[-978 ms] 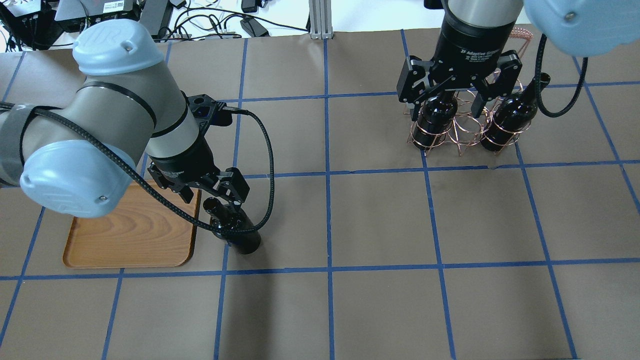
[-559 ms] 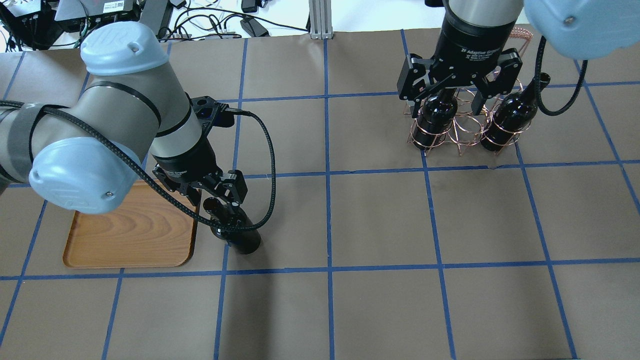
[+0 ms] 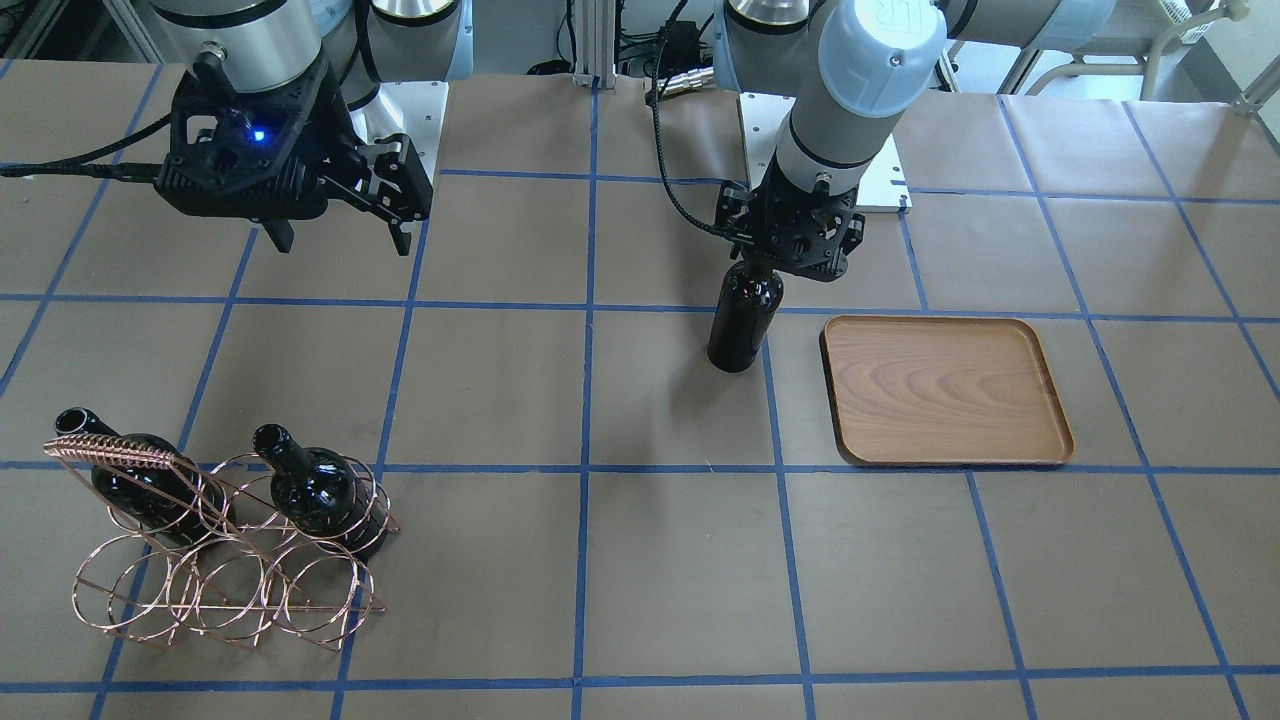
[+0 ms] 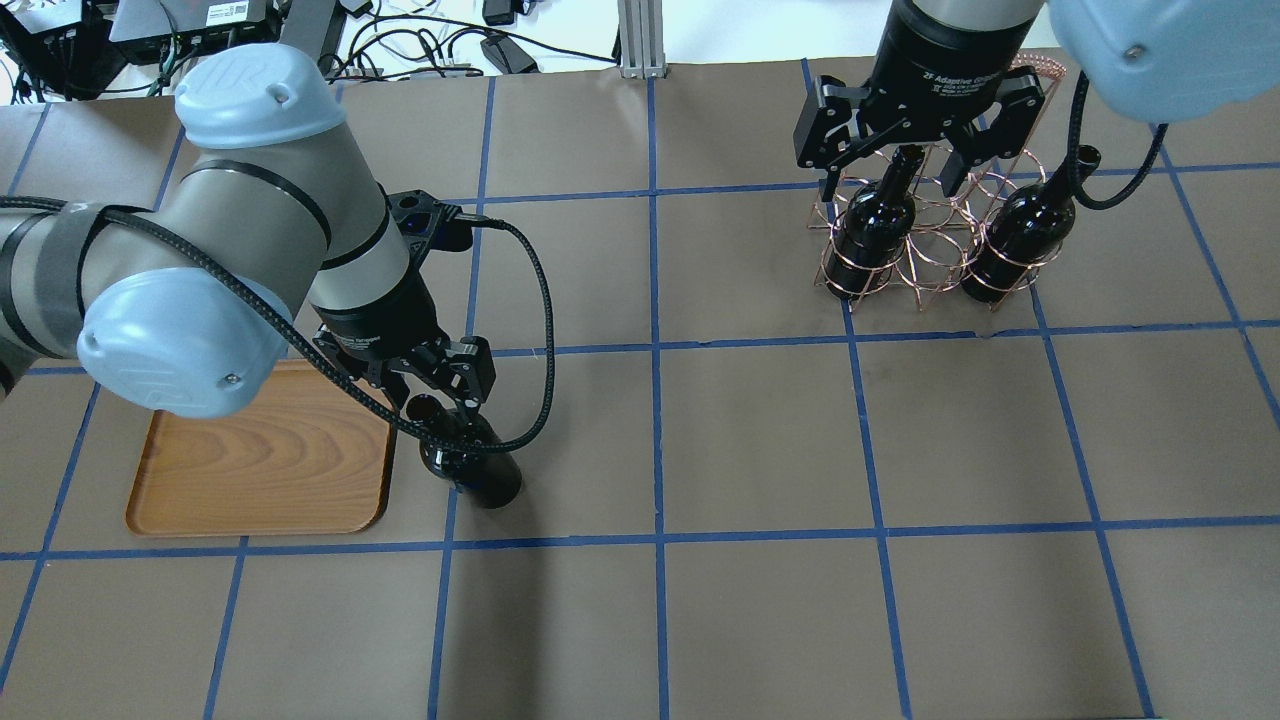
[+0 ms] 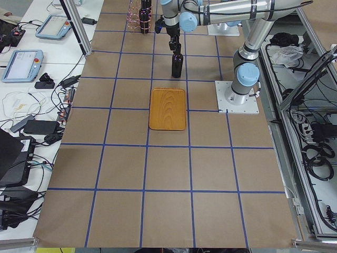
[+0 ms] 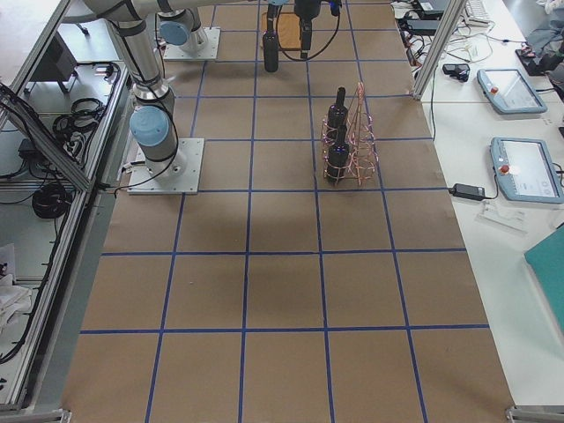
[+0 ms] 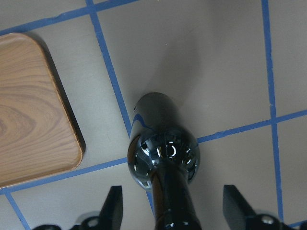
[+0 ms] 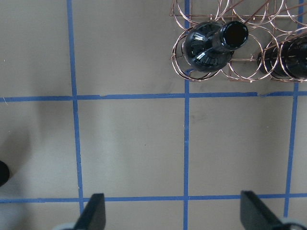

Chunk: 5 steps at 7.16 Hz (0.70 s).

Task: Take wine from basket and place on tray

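Observation:
One wine bottle stands upright on the table just right of the wooden tray; it also shows in the front view. My left gripper is open, its fingers on either side of the bottle's neck with gaps. Two more wine bottles sit in the copper wire basket. My right gripper is open and empty, hovering over bare table just short of the basket. The tray holds nothing.
The table is covered in brown paper with a blue tape grid. The arm bases stand at the robot's side of the table. Cables and devices lie beyond the far edge.
My right gripper has moved slightly towards the basket bottles, still open. My left gripper has started to close around the standing bottle's neck.

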Available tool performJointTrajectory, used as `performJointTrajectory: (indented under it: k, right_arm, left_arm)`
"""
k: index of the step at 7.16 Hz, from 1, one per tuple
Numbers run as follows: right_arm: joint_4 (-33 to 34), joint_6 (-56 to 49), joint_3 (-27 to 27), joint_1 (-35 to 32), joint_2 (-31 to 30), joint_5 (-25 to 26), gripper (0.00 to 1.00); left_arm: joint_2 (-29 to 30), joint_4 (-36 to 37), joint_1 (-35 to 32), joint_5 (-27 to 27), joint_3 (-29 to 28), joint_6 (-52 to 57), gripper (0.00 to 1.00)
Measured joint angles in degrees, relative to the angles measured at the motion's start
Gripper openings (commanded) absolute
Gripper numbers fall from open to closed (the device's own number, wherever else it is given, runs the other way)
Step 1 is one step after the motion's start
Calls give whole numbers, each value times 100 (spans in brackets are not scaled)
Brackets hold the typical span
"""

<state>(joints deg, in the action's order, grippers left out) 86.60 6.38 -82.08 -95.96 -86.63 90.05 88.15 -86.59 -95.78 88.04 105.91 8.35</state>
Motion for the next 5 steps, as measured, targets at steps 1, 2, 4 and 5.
performJointTrajectory:
  k: [1, 2, 4, 5]
  right_arm:
    - [11, 5, 0, -3, 0, 3, 100]
    - [14, 9, -1, -5, -2, 3, 100]
    - [21, 12, -7, -7, -3, -1, 100]
    - [25, 12, -8, -9, -3, -4, 100]
  left_arm:
    - [9, 6, -2, 12, 1, 5, 62]
    - [13, 7, -2, 32, 2, 9, 60]
    - [32, 3, 3, 50, 2, 15, 55]
    - [39, 2, 6, 53, 3, 15, 53]
